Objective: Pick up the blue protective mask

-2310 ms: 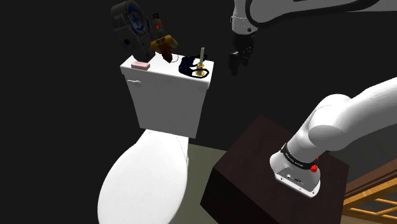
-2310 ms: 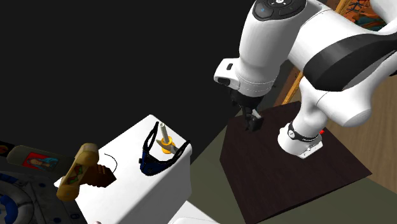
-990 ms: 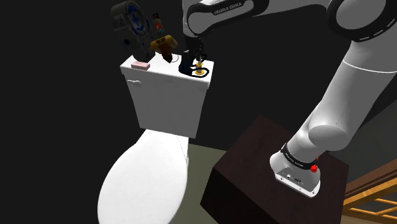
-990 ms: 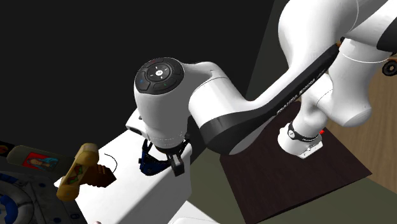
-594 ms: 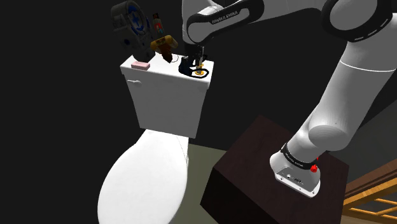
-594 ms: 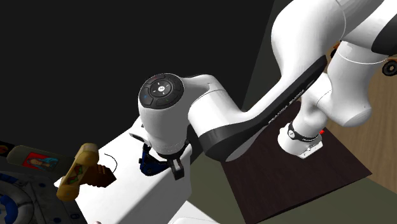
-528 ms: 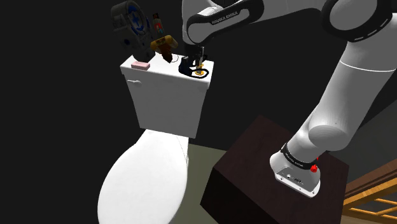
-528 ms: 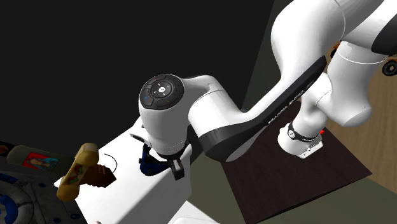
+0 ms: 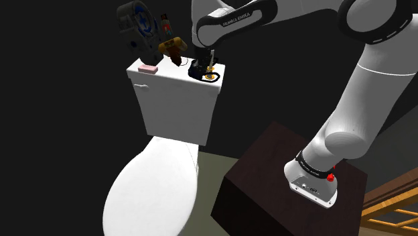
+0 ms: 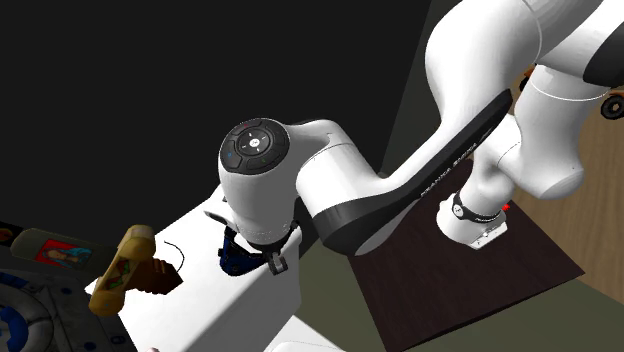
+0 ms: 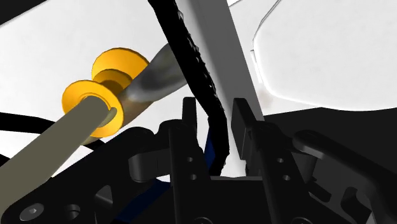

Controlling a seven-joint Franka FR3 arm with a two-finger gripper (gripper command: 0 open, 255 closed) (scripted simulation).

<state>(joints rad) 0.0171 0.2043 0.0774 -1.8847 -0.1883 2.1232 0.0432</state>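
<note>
"Looking over the arm's shoulder, where was the mask (image 9: 194, 72)?"

"It was on the toilet's white tank lid (image 9: 167, 79), dark blue, right under the gripper (image 9: 199, 66). A gold-footed candlestick (image 9: 212, 74) stood just beside it, and that closeness worried me. I thought a strap might drag the candlestick over when the mask was lifted."

"And from the other side?"

"The arm's big wrist covered most of it. I could see the mask (image 10: 236, 261) lying near the edge of the lid (image 10: 205, 300), with the gripper (image 10: 265, 258) down on it. A tug toward that edge might have swept something off, I reckoned."

"What about the hand's own camera?"

"There the fingers (image 11: 240, 124) stood a little apart, astride a thin black rim of the mask (image 11: 193, 63). As far as I could see they were not yet pinching it. The candlestick (image 11: 102, 83) stood just to one side of them."

"So the grip was the weak spot?"

"I thought so. A rim that narrow could slip out as the fingers closed or lifted, and the floppy rest would dangle and might catch the candle."
</note>
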